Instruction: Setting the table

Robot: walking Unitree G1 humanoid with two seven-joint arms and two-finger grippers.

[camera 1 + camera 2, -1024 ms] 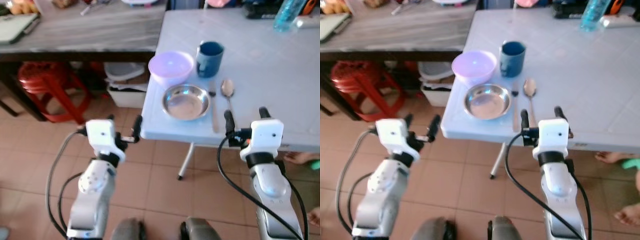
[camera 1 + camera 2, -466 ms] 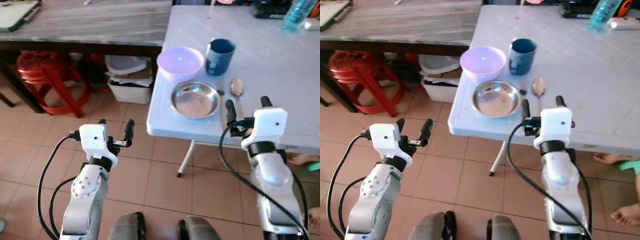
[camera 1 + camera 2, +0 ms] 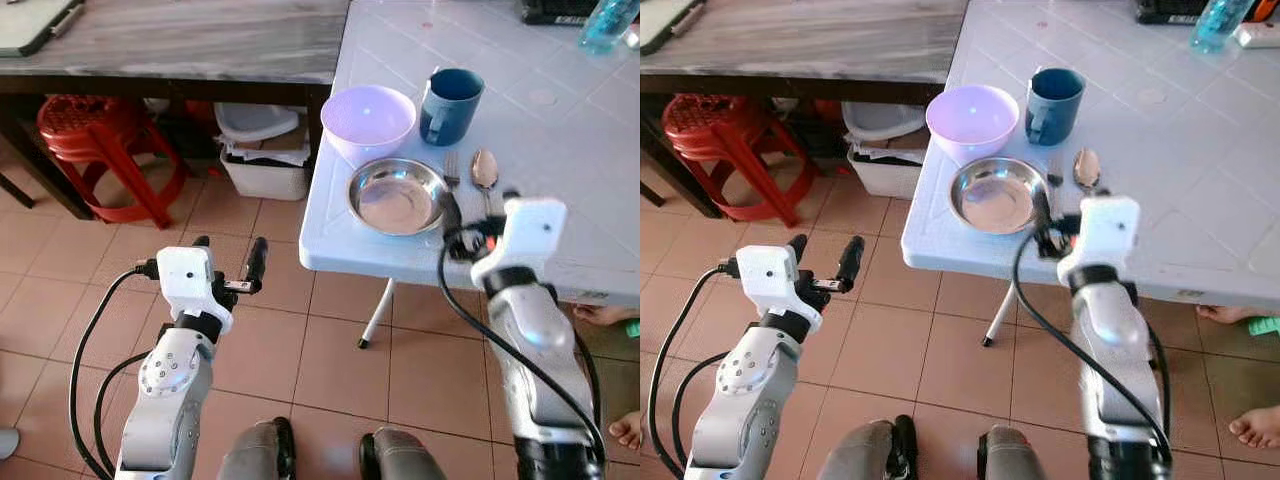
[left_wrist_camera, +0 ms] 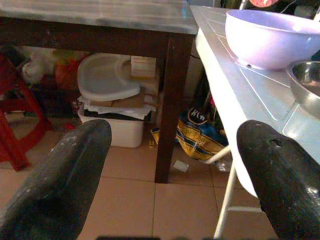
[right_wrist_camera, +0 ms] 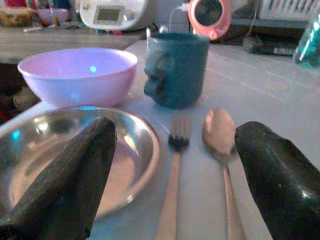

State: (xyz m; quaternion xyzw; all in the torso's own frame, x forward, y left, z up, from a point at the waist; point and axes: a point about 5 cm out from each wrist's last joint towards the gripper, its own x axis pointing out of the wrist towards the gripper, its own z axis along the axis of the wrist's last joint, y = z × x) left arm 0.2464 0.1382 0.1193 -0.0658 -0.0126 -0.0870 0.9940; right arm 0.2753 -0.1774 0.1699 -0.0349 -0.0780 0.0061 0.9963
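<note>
Cutlery for the place setting, a metal fork [image 5: 172, 165] and a metal spoon [image 5: 220, 135], lay side by side on the pale blue-white table [image 3: 560, 140], just beside a round shiny steel plate [image 3: 397, 195]. Behind the plate stood a lilac plastic bowl [image 3: 367, 115] and a dark blue mug [image 3: 452, 98] with its handle towards the bowl.

The right gripper [image 5: 172, 165] hovered low over the table's near edge, its two black fingers spread wide with nothing between them, framing the fork and spoon. The left gripper [image 4: 170, 170] hung off the table above the tiled floor [image 3: 280, 350], also wide open and empty.

Fork and spoon lay close together, so a closing pinch might catch both, or nudge the fork against the plate rim. Thin and flat, either could slip from the fingers.
</note>
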